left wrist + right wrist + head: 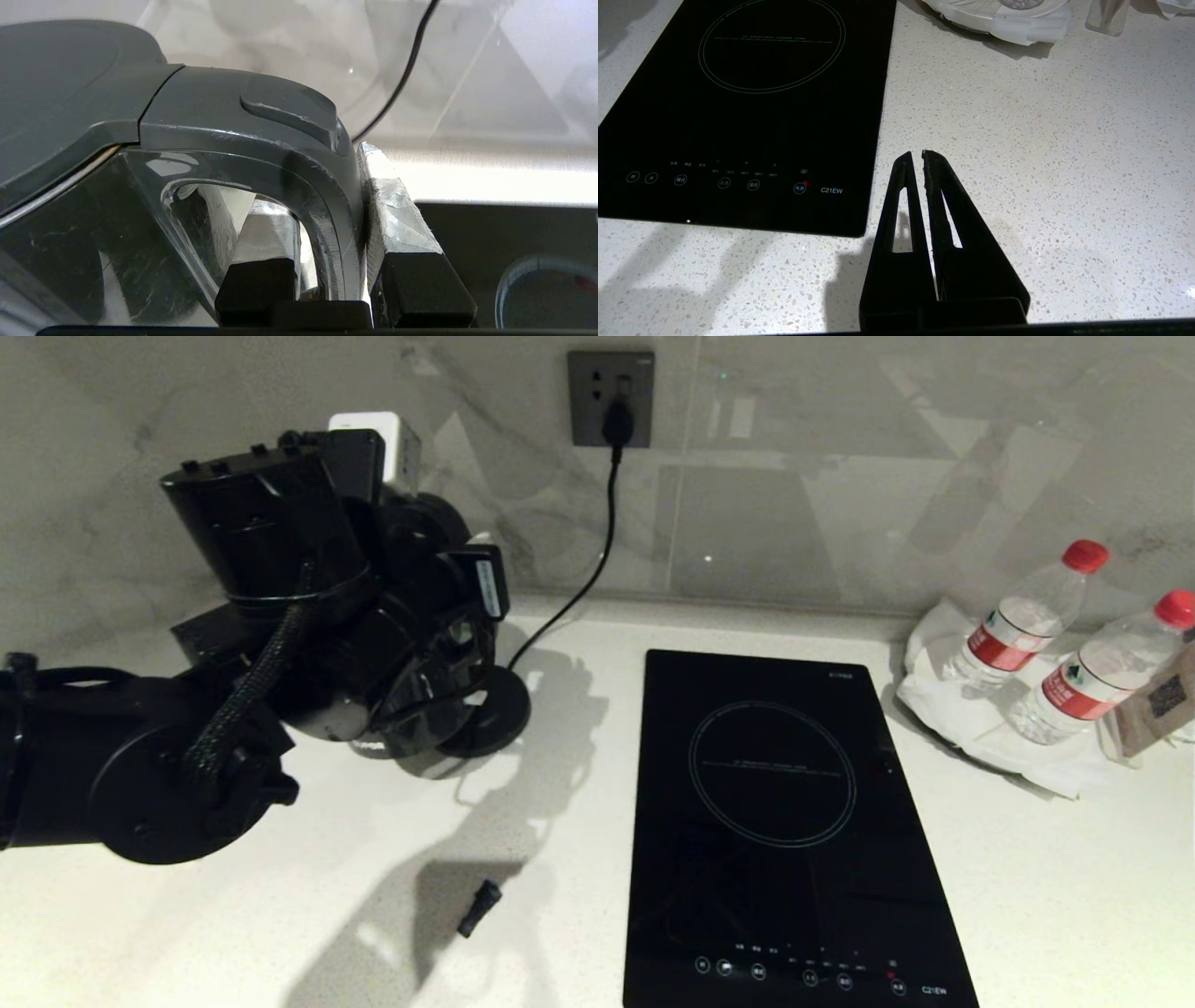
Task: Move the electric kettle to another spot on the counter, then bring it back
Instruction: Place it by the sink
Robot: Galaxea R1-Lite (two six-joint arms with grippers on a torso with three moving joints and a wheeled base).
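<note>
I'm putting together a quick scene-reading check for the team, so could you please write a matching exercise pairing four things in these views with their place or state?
Things:
1. left end effector
2. right end effector
3. induction hob
4. water bottles

Places or states:
A. standing on white wrapping at the counter's far right
B. shut on the electric kettle's loop handle
C. shut and empty, over bare counter beside the hob
D. flat on the counter, right of the round base disc

Pairs: 1-B, 2-C, 3-D, 4-A
</note>
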